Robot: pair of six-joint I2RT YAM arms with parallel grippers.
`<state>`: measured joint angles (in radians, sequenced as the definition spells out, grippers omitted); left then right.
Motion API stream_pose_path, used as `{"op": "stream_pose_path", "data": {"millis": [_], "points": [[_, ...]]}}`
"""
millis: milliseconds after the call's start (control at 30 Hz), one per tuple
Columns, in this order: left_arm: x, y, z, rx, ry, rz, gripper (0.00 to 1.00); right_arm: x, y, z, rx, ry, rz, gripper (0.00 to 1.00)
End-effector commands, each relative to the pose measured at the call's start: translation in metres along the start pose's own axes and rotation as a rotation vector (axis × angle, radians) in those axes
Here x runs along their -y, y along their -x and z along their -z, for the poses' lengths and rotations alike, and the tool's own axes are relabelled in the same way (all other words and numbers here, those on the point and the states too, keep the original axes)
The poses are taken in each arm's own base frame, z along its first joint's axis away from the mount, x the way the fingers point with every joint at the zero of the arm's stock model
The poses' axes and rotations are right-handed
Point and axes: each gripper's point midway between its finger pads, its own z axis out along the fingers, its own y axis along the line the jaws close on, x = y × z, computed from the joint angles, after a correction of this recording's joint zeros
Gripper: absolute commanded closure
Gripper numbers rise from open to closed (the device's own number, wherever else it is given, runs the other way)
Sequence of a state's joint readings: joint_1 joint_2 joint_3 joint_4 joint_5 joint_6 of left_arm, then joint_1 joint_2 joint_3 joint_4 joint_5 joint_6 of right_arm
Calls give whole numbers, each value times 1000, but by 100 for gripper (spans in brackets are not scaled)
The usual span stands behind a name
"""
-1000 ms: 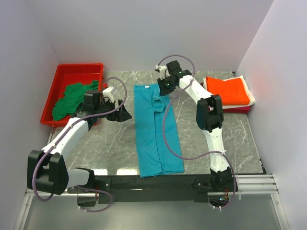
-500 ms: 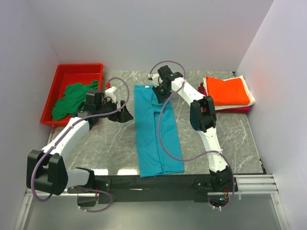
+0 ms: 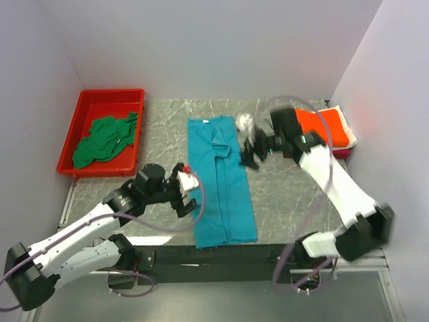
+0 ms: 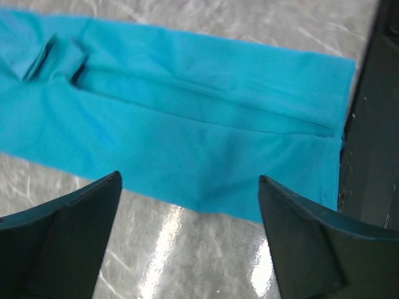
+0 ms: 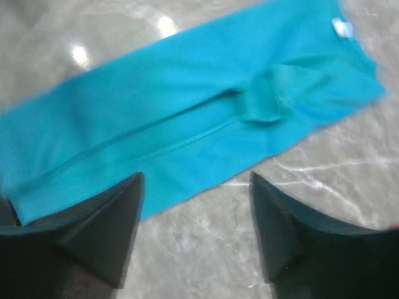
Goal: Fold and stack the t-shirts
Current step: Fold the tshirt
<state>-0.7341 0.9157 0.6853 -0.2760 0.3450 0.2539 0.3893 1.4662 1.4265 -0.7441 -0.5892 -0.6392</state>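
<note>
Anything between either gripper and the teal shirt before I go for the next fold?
Nothing visible. The left gripper is open at the shirt's left edge near the front. The right gripper is open just off its right edge, farther back. Only bare table lies between them and the cloth.

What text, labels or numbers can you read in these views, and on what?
No text can be read in any view.
The small white neck tag on the teal folded cotton t-shirt: too blurred to read.
The red plastic bin and grey marble-pattern table: no print visible.
</note>
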Motion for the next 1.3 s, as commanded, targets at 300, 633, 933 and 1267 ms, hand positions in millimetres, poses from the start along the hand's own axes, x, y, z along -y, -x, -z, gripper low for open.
{"op": "stream_pose_path", "data": {"millis": [300, 633, 933, 1267], "points": [[91, -53, -21, -87, -209, -379, 6, -188, -163, -23, -22, 349, 616, 12], [147, -90, -37, -206, -326, -447, 27, -193, -194, -36, -147, 312, 641, 23], [148, -111, -49, -275, -311, -491, 29, -214, -197, -39, -161, 361, 690, 24], [137, -153, -52, -441, -279, -551, 64, -218, -192, -36, -142, 373, 705, 24]]}}
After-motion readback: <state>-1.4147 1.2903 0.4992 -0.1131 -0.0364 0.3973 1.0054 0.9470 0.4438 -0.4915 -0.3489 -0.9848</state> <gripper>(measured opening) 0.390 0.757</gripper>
